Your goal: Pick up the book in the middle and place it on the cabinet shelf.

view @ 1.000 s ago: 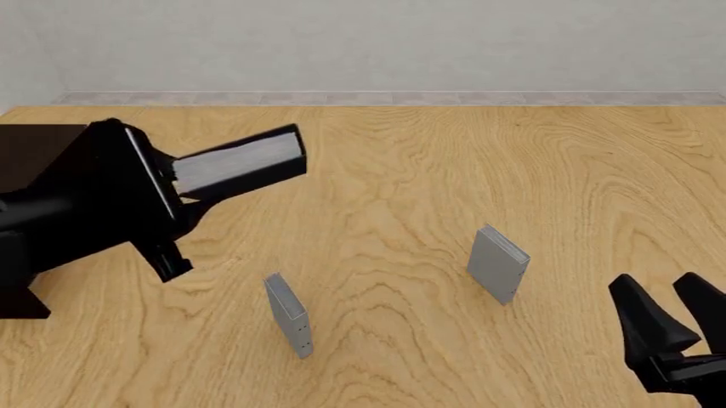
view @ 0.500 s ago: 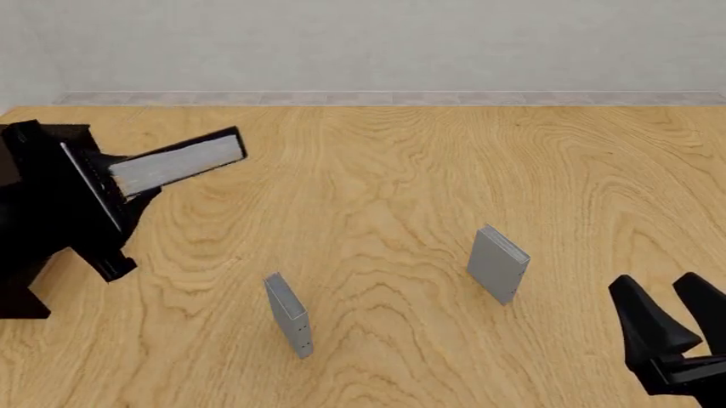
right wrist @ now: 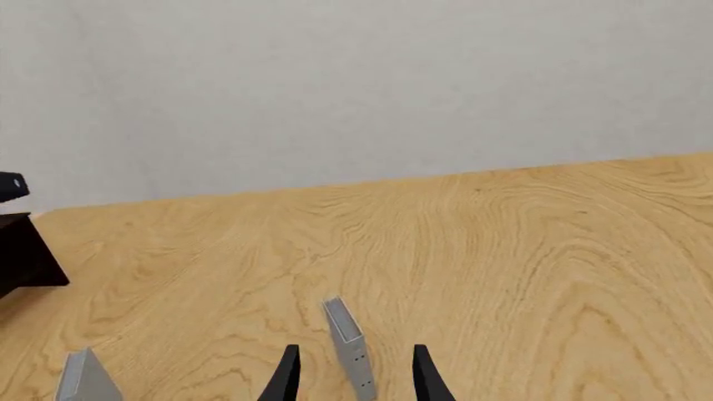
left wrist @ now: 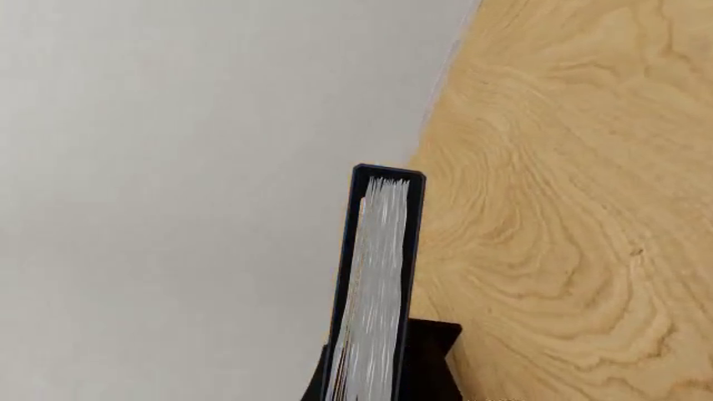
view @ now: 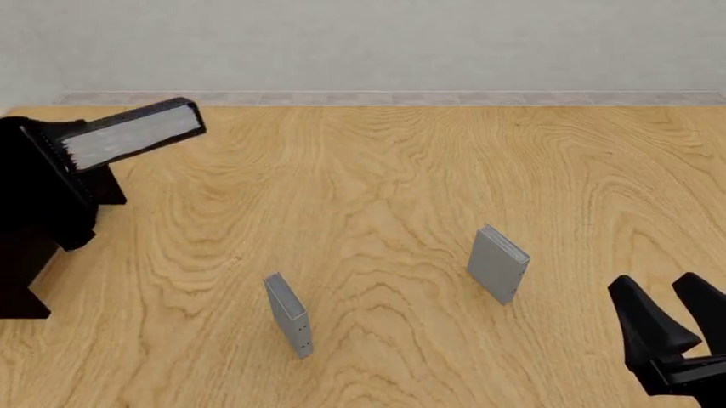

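The thick black book [view: 142, 129] with its white page block hangs in the air at the far left, tilted up toward the back wall. My left gripper [view: 80, 151] is shut on its near end. In the left wrist view the book [left wrist: 376, 284] shows edge-on, and one black finger [left wrist: 432, 359] presses against its cover. The dark cabinet [view: 19, 285] stands at the left edge, below and behind the left arm, mostly hidden by it. A corner of the cabinet [right wrist: 25, 259] also shows in the right wrist view. My right gripper [view: 658, 293] is open and holds nothing, low at the front right.
Two thin grey books stand upright on the wooden table, one [view: 288, 314] at front centre and one [view: 498, 263] to its right. In the right wrist view one grey book [right wrist: 347, 347] stands ahead of the open fingers, and the other grey book [right wrist: 83, 376] is off to one side.
My left arm has carried the black book leftward and farther back, over to the cabinet side. The right arm and both grey books have not moved.
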